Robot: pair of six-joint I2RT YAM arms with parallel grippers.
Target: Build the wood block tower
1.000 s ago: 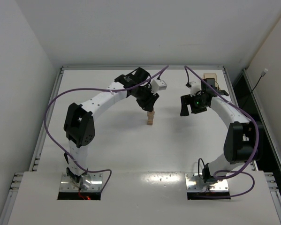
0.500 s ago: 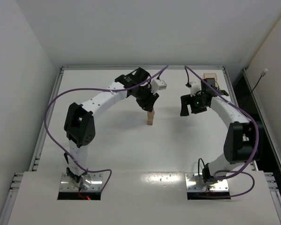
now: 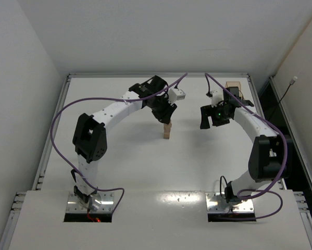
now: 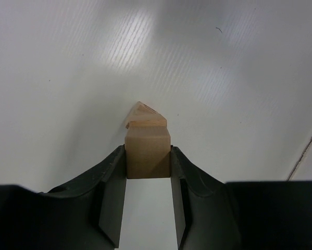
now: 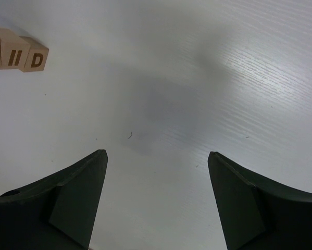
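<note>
The tower (image 3: 167,133) is a short column of tan wood blocks at mid-table. My left gripper (image 3: 165,120) hangs right over its top, shut on one wood block (image 4: 147,148) pinched between both fingers. Under that block, the turned corner of a lower tower block (image 4: 144,112) peeks out; whether the two touch I cannot tell. My right gripper (image 3: 211,117) hovers to the right of the tower, open and empty, with bare table between its fingers (image 5: 77,198). Tan blocks with dark marks (image 5: 21,54) show at the upper left edge of the right wrist view.
A translucent tan tray (image 3: 234,86) sits at the far right corner behind the right arm. The table's raised rim (image 3: 156,75) runs along the back and sides. A table edge line (image 4: 306,151) crosses the right of the left wrist view.
</note>
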